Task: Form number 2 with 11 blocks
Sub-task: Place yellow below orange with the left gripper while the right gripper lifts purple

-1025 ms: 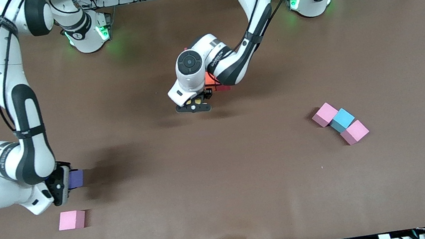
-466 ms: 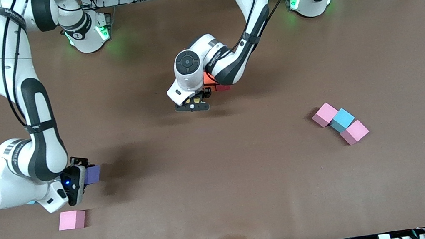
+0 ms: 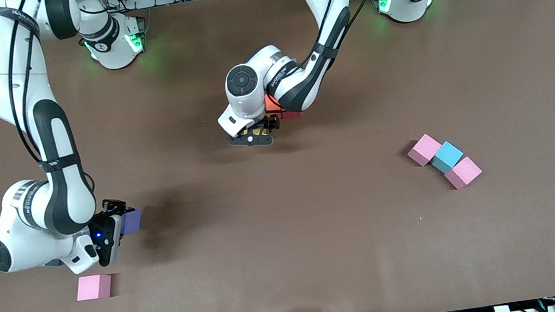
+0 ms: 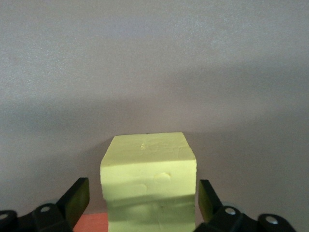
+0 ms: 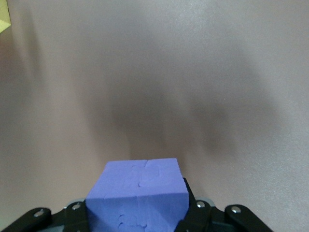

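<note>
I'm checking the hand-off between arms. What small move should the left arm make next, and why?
Probably lift the left gripper straight up. Its fingers stand apart from the yellow block, which sits beside an orange block. The right gripper, shut on a purple block, needs that spot free.

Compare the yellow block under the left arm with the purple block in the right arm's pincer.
Colour: the yellow block is pale yellow, the purple block violet.
Grip: the left pincer stands open, fingers clear of the yellow block's sides; the right pincer is shut on the purple block.
Place: the yellow block is at the table's middle beside an orange block; the purple one is over the right arm's end.
Both are plain foam cubes of like size.
</note>
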Tool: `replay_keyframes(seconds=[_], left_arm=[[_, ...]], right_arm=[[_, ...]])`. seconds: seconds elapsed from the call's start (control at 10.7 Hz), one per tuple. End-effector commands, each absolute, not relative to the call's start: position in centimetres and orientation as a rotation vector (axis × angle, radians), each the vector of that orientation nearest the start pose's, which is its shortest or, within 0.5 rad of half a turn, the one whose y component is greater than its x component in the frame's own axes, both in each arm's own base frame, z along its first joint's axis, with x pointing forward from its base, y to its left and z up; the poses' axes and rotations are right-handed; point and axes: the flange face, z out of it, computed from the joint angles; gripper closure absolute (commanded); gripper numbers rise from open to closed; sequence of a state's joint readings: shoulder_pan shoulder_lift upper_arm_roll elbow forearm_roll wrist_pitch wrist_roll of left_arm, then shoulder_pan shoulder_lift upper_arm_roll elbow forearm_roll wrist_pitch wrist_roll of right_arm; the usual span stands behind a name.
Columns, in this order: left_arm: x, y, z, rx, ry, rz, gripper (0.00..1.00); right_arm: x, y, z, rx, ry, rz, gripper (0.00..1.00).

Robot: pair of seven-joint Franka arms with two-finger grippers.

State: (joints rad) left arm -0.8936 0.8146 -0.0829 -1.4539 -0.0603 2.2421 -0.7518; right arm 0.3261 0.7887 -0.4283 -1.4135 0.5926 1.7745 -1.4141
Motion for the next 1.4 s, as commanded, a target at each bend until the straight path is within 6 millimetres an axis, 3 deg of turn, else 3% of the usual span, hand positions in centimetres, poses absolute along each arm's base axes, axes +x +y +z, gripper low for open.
replay_keyframes(seconds=[0.0, 0.28, 0.56, 0.75, 0.84, 1.02, 1.21, 1.3], left_arm=[[41.0, -59.6, 20.8, -3.166, 0.266, 0.114, 0.0], [41.5, -60.0, 24.1, -3.209, 0.188, 0.07, 0.0], [43.4, -58.9, 32.0, -3.246, -0.197, -0.078, 0.0], [47.0, -54.2, 35.6, -3.163, -0.294, -0.052, 0.0], [49.6, -50.5, 36.2, -3.107, -0.291, -0.004, 0.0], [53.9, -42.5, 37.4, -3.023, -0.04, 0.122, 0.0], [57.1, -34.5, 36.8, -2.985, -0.012, 0.217, 0.0], [57.6, -31.5, 36.1, -2.965, -0.022, 0.246, 0.0]], right_arm=[[68.6, 5.1, 25.6, -2.311, -1.43, 0.114, 0.92], [68.5, 5.7, 26.2, -2.329, -1.391, 0.129, 0.92], [67.9, 9.7, 27.4, -2.419, -1.234, 0.201, 0.92], [67.3, 13.3, 28.1, -2.483, -1.13, 0.241, 0.92], [66.9, 15.4, 28.8, -2.516, -1.083, 0.254, 0.92], [66.3, 18.5, 29.5, -2.579, -0.982, 0.273, 0.92], [65.8, 21.5, 29.6, -2.633, -0.912, 0.268, 0.92], [65.4, 23.4, 29.7, -2.659, -0.889, 0.258, 0.92]])
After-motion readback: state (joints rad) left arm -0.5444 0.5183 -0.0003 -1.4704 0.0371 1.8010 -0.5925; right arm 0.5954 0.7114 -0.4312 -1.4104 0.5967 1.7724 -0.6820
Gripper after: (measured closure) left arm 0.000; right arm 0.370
